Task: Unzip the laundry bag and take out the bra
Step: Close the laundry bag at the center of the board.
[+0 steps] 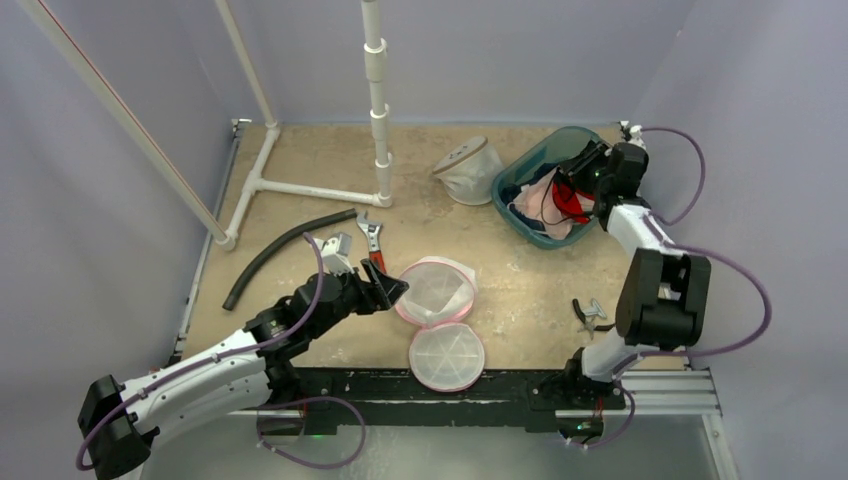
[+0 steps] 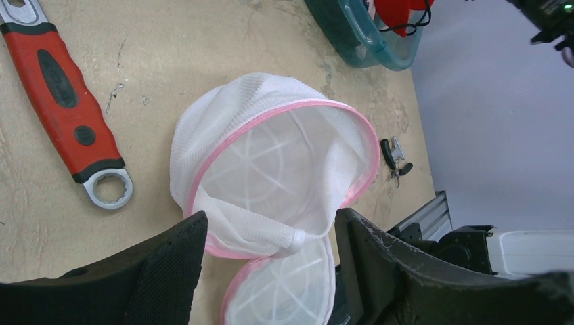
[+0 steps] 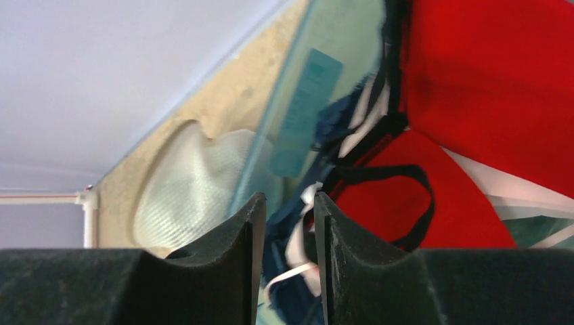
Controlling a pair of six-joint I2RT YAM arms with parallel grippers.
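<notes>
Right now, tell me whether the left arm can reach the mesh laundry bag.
Probably yes: the left tool stands open at the mesh laundry bag's rim, nothing between them; the red-handled wrench lies aside.

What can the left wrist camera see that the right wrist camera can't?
Only the left wrist camera sees the open bag with its pink edge, the red-handled wrench and the pliers. Only the right wrist camera sees the other bag, white and lying past the bin, and a white pipe. Both cameras see the teal bin, the red bra and the tan table.
</notes>
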